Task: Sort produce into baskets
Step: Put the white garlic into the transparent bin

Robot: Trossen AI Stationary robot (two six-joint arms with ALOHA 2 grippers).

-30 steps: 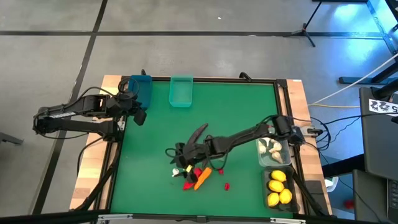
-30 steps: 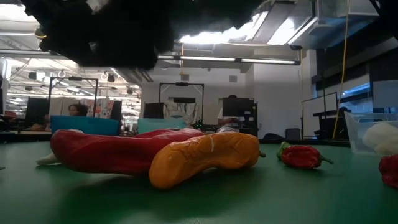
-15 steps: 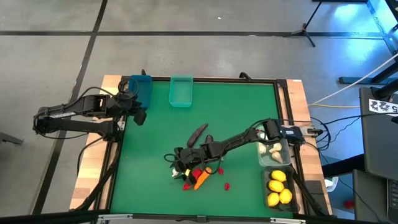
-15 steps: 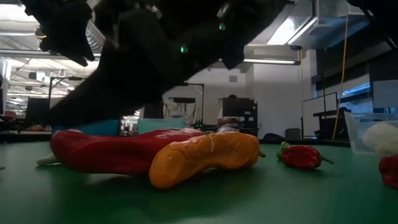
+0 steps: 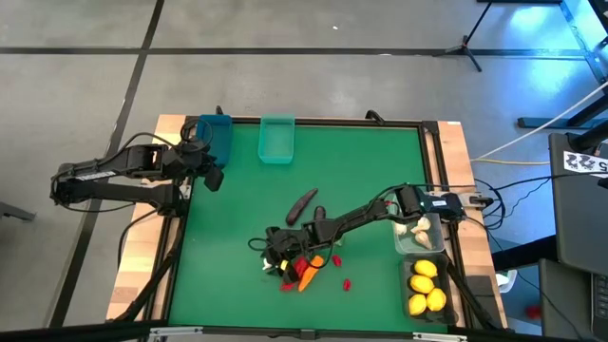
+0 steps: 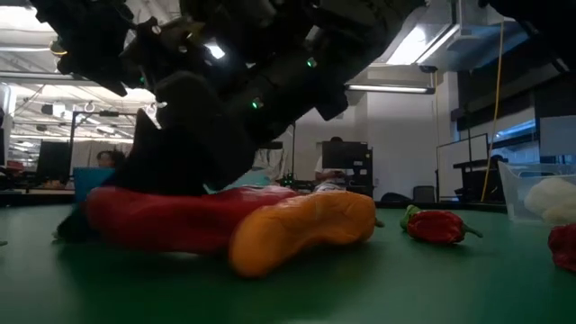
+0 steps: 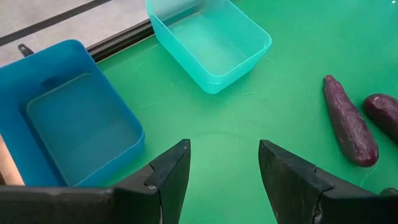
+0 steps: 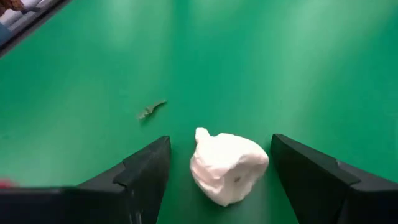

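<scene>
While fingers spread, right tool [image 8: 219,171] straddles a garlic bulb [image 8: 227,166] on the worktop [image 8: 280,74]. Left tool [image 7: 224,168] hangs apart near blue bin [image 7: 68,118].

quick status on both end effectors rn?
Left end effector: open, empty, near the blue bin.
Right end effector: open, straddling a garlic bulb, not yet gripped.

— What sits on the bench [image 5: 361,171]?
— A blue bin [image 5: 217,136] and teal bin [image 5: 276,139] at the far edge, left. A clear bin [image 5: 418,233] and dark bin [image 5: 427,287] along the right edge.
— And mid-bench?
— Two eggplants [image 5: 301,203], a garlic bulb [image 8: 227,165], an orange pepper, and chili peppers [image 5: 347,283] toward the near edge.
</scene>
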